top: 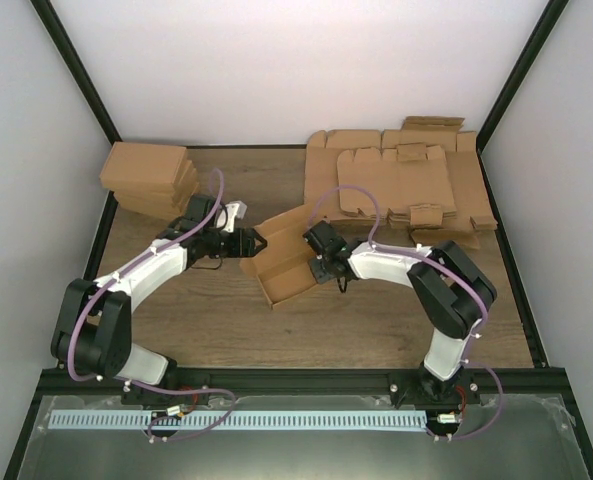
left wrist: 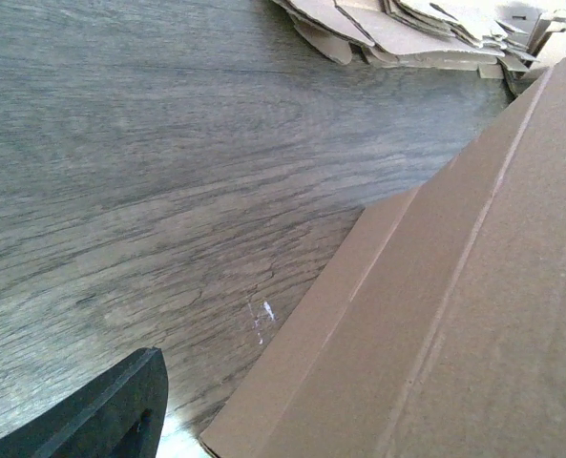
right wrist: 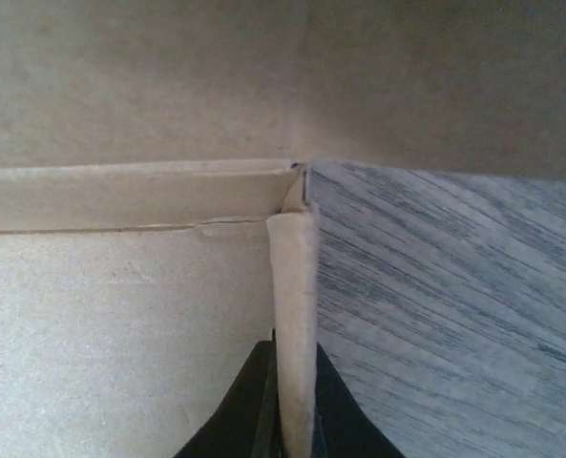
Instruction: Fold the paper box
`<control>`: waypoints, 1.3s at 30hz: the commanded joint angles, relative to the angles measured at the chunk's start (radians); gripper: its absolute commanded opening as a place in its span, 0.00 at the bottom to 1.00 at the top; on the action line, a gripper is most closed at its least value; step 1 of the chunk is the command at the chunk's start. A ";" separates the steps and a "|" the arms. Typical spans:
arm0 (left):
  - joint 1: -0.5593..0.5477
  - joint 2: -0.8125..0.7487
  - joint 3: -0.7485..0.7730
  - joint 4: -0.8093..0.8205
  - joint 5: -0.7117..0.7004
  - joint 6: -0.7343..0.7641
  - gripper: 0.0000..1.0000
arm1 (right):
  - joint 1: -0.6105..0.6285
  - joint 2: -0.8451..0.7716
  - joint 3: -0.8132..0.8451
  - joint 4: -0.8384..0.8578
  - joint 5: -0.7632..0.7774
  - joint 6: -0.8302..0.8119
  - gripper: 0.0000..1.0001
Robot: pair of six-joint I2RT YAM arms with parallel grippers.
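Now: paper box (top: pixel 288 268) half-formed, mid surface (top: pixel 276 340), between both arms. Right gripper (right wrist: pixel 290 382) pinched tight on box's upright side wall near inner corner. Left gripper (top: pixel 255 242) at box's left flap, jaws apart, one finger (left wrist: pixel 101 415) clear of cardboard; contact with flap unclear. Flat sheets (top: pixel 406 180) back right, folded boxes (top: pixel 151 180) back left.

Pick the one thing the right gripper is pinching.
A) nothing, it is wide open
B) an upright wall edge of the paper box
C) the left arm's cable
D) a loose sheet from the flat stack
B: in the right wrist view the right gripper is shut on a thin upright folded wall of the paper box, with the table beside it.
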 commanded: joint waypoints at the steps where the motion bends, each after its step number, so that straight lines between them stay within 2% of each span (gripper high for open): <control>1: -0.004 -0.013 0.006 -0.009 -0.008 0.015 0.72 | 0.051 0.039 0.050 -0.043 0.154 0.031 0.03; 3: -0.004 -0.021 0.006 -0.011 -0.006 0.015 0.73 | 0.053 0.036 0.047 -0.035 0.143 0.038 0.26; 4: -0.005 -0.025 0.005 -0.012 -0.008 0.015 0.74 | 0.053 0.025 0.042 -0.027 0.133 0.039 0.34; 6: -0.006 -0.038 0.002 -0.016 -0.015 0.013 0.80 | 0.053 -0.001 0.033 -0.008 0.108 0.042 0.37; 11: -0.011 -0.082 -0.006 -0.030 -0.037 0.008 0.89 | 0.052 -0.053 0.019 0.038 0.035 0.043 0.36; 15: -0.019 -0.140 -0.035 -0.039 -0.065 -0.015 0.92 | 0.052 -0.043 0.026 0.041 0.047 0.058 0.23; 19: -0.020 -0.246 -0.086 -0.047 -0.123 -0.056 0.99 | 0.046 -0.048 0.017 0.053 0.076 0.107 0.19; 24: -0.020 -0.363 -0.169 0.031 -0.102 -0.077 1.00 | 0.018 -0.085 -0.019 0.091 0.074 0.180 0.06; 28: -0.017 -0.405 -0.220 0.091 -0.127 -0.121 1.00 | 0.005 -0.078 -0.007 0.067 0.118 0.278 0.06; 30: -0.017 -0.415 -0.250 0.138 -0.097 -0.124 1.00 | 0.005 -0.083 -0.017 0.068 0.119 0.308 0.11; 34: -0.018 -0.383 -0.270 0.187 -0.024 -0.081 1.00 | 0.005 -0.147 -0.084 0.147 0.035 0.287 0.40; 37: -0.019 -0.335 -0.246 0.144 -0.104 -0.065 0.93 | 0.005 -0.222 -0.129 0.201 -0.011 0.227 0.53; 39: -0.021 -0.311 -0.232 0.137 -0.137 -0.058 0.88 | 0.005 -0.267 -0.143 0.203 -0.002 0.193 0.57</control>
